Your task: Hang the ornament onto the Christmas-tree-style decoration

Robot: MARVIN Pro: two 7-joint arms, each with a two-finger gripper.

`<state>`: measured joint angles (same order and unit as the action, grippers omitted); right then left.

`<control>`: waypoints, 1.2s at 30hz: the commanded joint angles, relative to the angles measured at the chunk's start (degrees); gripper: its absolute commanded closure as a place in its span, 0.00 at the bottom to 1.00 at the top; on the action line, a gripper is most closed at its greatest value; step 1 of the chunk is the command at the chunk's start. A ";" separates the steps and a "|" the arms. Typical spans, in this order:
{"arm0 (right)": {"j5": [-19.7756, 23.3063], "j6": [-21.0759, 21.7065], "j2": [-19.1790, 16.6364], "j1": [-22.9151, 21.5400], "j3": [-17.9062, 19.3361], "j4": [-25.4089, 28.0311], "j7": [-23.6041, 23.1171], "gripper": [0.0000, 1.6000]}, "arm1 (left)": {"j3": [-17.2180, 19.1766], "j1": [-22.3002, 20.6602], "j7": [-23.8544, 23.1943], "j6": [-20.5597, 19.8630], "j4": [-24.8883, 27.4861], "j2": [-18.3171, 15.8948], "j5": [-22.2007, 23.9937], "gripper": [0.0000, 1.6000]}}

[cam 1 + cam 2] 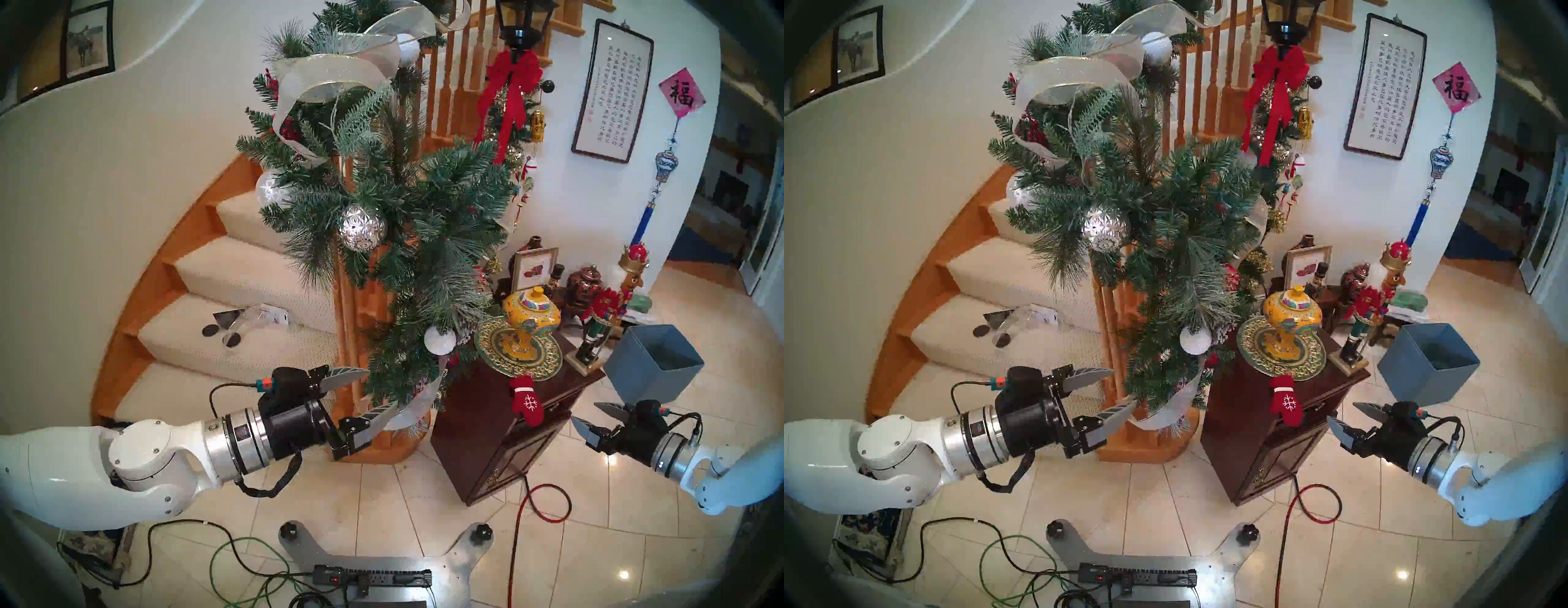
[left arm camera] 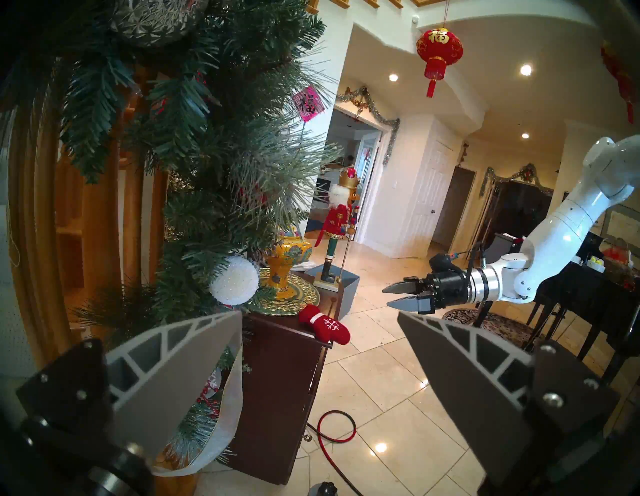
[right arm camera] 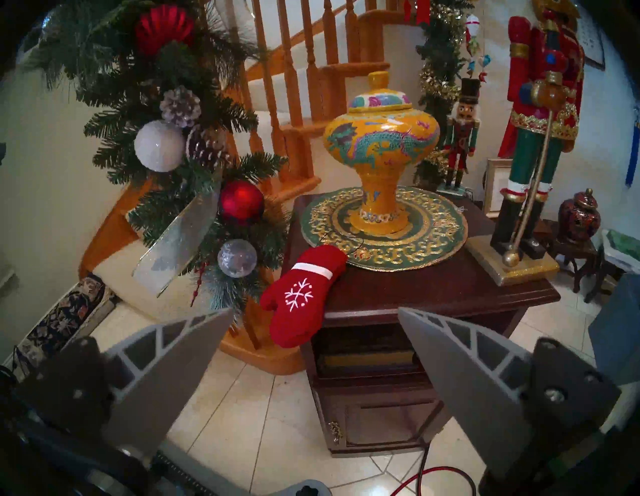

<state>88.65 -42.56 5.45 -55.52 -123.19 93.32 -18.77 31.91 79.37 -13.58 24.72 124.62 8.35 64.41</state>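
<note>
Red mitten ornament (image 1: 527,399) draped over front-left corner of dark wood cabinet top (image 3: 433,287), cuff end on the top, thumb end hanging off the edge; thin loop lying toward green-gold plate (image 3: 384,242) just behind. Yellow dragon jar (image 3: 381,138) upright on plate centre; big nutcracker (image 3: 533,145) at right edge of top, small nutcracker (image 3: 460,135) at back. Pine garland (image 1: 407,220) w/ sheer ribbon wound down wooden banister, lower end just beside cabinet's left edge; white glitter ball (image 1: 440,339), red ball (image 3: 241,202), clear ball (image 3: 237,258) & pinecones crowding branches nearest mitten. Left gripper (image 1: 370,391) jaws spread, empty, tips short of lowest sprigs & ribbon tail. Right gripper (image 1: 594,418) jaws spread, empty, off cabinet's front-right side, apart from mitten. Blue box (image 1: 653,361) on floor behind right gripper; red cable (image 1: 530,505) looped on tiles at cabinet foot.
</note>
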 commanded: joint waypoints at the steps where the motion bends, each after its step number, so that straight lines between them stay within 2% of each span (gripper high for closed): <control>1: -1.87 1.13 0.28 4.66 4.07 -0.01 1.52 0.00 | 0.16 -0.15 0.01 0.06 0.02 -0.05 -0.01 0.00; 10: -3.77 2.75 0.28 8.79 8.79 1.22 3.68 0.00 | 0.16 -0.15 0.01 0.06 0.02 -0.05 -0.01 0.00; 13: -3.75 3.61 0.28 11.43 11.73 1.91 3.93 0.00 | 0.16 -0.15 0.01 0.06 0.02 -0.05 -0.01 0.00; 23: -4.89 6.08 0.28 16.65 17.68 3.50 6.23 0.00 | 0.16 -0.15 0.01 0.05 0.02 -0.05 -0.01 0.00; 25: -5.36 6.89 0.28 18.82 20.06 3.97 7.02 0.00 | 0.16 -0.15 0.01 0.05 0.02 -0.05 -0.01 0.00; 36: -5.98 9.40 0.33 25.27 27.63 5.25 8.30 0.00 | 0.16 -0.15 0.01 0.05 0.02 -0.05 -0.01 0.00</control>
<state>82.96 -33.92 5.83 -34.96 -100.16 98.11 -10.99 31.90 79.38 -13.58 24.71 124.62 8.36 64.41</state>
